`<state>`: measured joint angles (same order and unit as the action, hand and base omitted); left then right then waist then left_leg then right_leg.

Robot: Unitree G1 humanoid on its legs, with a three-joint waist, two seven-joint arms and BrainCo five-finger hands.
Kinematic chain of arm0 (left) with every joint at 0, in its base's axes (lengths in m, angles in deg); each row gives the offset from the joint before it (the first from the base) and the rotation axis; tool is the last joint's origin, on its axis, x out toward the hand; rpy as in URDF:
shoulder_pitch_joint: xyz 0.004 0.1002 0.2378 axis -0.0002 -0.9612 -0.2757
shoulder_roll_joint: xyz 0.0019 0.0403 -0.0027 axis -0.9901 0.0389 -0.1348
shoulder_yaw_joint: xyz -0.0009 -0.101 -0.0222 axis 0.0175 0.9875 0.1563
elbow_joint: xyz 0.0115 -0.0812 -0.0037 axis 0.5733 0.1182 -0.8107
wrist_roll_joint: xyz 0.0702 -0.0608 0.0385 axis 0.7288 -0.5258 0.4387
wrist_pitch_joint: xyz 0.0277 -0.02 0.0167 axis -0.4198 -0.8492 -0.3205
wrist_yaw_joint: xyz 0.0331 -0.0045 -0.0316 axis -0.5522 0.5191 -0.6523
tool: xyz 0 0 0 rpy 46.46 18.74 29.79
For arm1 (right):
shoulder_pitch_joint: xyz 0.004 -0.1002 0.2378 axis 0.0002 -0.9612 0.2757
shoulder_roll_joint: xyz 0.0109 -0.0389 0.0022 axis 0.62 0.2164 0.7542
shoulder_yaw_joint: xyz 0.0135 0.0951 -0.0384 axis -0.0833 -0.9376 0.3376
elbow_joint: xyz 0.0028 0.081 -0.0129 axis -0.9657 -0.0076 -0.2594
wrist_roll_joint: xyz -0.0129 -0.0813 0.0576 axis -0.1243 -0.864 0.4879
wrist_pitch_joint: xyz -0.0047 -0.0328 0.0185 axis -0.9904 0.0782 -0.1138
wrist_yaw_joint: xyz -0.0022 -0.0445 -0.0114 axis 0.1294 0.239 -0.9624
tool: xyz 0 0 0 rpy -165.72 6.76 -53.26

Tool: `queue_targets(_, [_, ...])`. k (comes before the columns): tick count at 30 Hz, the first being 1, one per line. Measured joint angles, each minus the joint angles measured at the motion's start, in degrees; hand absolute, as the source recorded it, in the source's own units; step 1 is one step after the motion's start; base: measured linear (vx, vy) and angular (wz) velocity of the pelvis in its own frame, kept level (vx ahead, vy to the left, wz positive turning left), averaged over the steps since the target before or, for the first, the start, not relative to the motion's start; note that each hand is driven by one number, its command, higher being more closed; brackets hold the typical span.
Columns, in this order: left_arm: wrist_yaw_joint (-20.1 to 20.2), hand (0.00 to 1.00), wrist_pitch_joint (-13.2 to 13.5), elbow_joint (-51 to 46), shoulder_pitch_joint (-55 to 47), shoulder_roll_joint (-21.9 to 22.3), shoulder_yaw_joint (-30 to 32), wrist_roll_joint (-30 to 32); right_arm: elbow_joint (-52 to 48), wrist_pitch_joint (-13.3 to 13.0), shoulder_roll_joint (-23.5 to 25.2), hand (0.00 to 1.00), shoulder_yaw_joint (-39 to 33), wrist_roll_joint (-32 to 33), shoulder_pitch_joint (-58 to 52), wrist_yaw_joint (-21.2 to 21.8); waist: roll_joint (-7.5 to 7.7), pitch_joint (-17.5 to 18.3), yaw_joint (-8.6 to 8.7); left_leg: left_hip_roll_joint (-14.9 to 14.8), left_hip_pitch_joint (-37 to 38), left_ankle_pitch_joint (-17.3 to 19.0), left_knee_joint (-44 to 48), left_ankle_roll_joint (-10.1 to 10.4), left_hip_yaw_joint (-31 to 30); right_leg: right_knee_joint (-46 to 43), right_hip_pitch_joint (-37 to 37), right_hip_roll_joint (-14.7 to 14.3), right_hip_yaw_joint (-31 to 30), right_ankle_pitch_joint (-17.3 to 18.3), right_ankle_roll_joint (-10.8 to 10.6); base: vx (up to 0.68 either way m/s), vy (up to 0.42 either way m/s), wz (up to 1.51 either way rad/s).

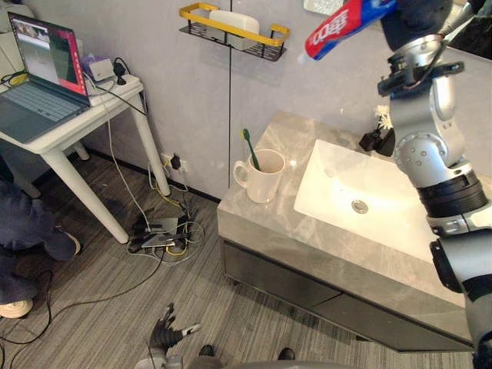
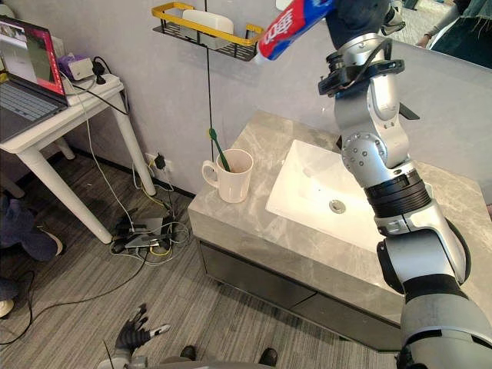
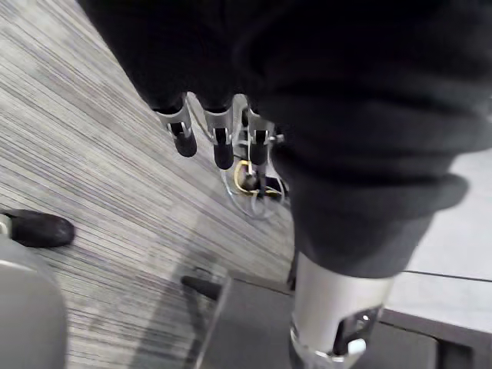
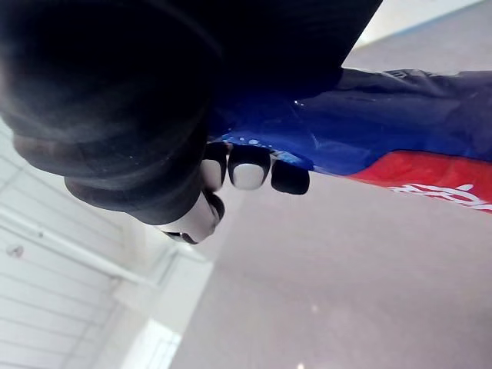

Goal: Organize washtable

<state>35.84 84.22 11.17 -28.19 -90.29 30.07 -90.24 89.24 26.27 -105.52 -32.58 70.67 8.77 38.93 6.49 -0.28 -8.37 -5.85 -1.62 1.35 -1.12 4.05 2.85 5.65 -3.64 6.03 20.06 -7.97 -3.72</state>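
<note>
My right hand [image 1: 416, 17] is raised high above the washtable, near the wall, shut on a red, white and blue toothpaste tube [image 1: 343, 25] that sticks out toward the wall shelf. In the right wrist view its fingers [image 4: 250, 174] curl round the tube [image 4: 400, 146]. A white mug [image 1: 262, 176] with a green toothbrush [image 1: 250, 148] in it stands on the grey stone countertop [image 1: 254, 223], left of the white sink basin [image 1: 369, 192]. My left hand [image 1: 166, 334] hangs low over the floor, open and holding nothing, its fingers [image 3: 221, 140] relaxed.
A yellow-rimmed black wall shelf [image 1: 234, 31] holds a white block. A black faucet [image 1: 376, 139] stands behind the basin. At left a white table [image 1: 73, 127] carries a laptop [image 1: 42, 77]. Cables [image 1: 165, 234] lie on the floor, and a person's shoe [image 1: 15, 307] shows nearby.
</note>
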Motion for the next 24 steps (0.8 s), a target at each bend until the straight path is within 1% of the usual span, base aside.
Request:
queue_targets(3, [-0.43, 0.00, -0.21, 2.79, 0.05, 0.89, 1.62, 0.18, -0.55, 0.04, -0.21, 1.00, 2.70, -0.09, -0.01, 1.06, 0.21, -0.23, 0.14, 0.04, -0.36, 0.00, 0.08, -0.01, -0.24, 0.00, -0.40, -0.06, -0.18, 0.00, 0.01, 0.00, 0.000, 0.00])
queue_targets(5, [-0.51, 0.00, -0.27, 4.18, 0.19, 1.24, 2.27, 0.12, -2.01, 0.12, -0.24, 1.00, 3.35, -0.24, -1.02, 2.23, 0.63, -0.86, 0.14, 0.25, -0.71, 0.00, 0.25, 0.00, -0.40, -0.01, -0.65, -0.14, -0.26, 0.00, 0.01, 0.00, 0.000, 0.00])
queue_targets(9, [-1.07, 0.00, -0.29, 7.42, 0.85, 1.55, 3.94, 0.03, -4.35, 0.13, -0.20, 1.00, 3.97, -0.85, -5.41, 2.32, 0.79, -1.08, -0.05, 0.39, -0.94, 0.00, 0.32, -0.01, -0.53, -0.01, -0.81, -0.03, -0.34, 0.00, 0.01, 0.00, 0.001, 0.01])
queue_targets(11, [-1.35, 0.00, -0.37, 9.39, 1.28, 1.67, 5.05, -0.22, -5.20, 0.91, 0.23, 1.00, 5.82, -2.33, -7.96, 2.16, 0.99, -1.29, 0.05, 0.44, -1.20, 0.01, 0.47, -0.02, -0.53, -0.01, -1.09, 0.00, -0.45, 0.00, 0.01, 0.00, 0.000, 0.00])
queue_targets(13, [-1.45, 0.00, -0.44, 9.68, 1.49, 2.15, 6.55, -0.71, -6.29, 1.68, 0.64, 1.00, 5.98, -3.24, -9.89, 2.27, 1.30, -1.81, 0.23, 0.44, -1.28, 0.01, 0.77, -0.02, -0.57, -0.01, -1.37, -0.01, -0.49, -0.01, 0.02, 0.00, 0.000, 0.00])
queue_targets(16, [-1.74, 0.00, -0.78, 9.76, 1.54, 2.21, 6.66, -1.17, -6.26, 2.66, 0.82, 1.00, 7.29, -3.85, -10.88, 2.37, 1.28, -2.07, 0.34, 0.50, -1.89, 0.01, 1.11, -0.02, -0.79, -0.02, -1.73, 0.01, -0.48, -0.02, 0.04, 0.00, -0.001, 0.01])
queue_targets(19, [-2.37, 0.00, -0.84, 11.32, 2.37, 2.19, 6.87, -1.20, -6.25, 2.88, 0.83, 1.00, 7.68, -4.77, -10.94, 3.23, 1.20, -2.21, 0.33, 0.50, -2.04, 0.01, 1.13, -0.02, -1.04, -0.02, -1.75, 0.01, -0.32, -0.02, 0.04, 0.01, -0.002, 0.04])
queue_targets(24, [-2.44, 0.00, -0.87, 12.01, 3.66, 2.38, 7.78, -1.19, -6.35, 2.88, 1.15, 1.00, 7.80, -4.77, -11.65, 3.40, 1.44, -2.61, 0.28, 0.56, -2.30, 0.01, 1.18, -0.02, -1.31, -0.02, -1.80, 0.09, -0.08, -0.01, 0.03, 0.00, 0.001, 0.01])
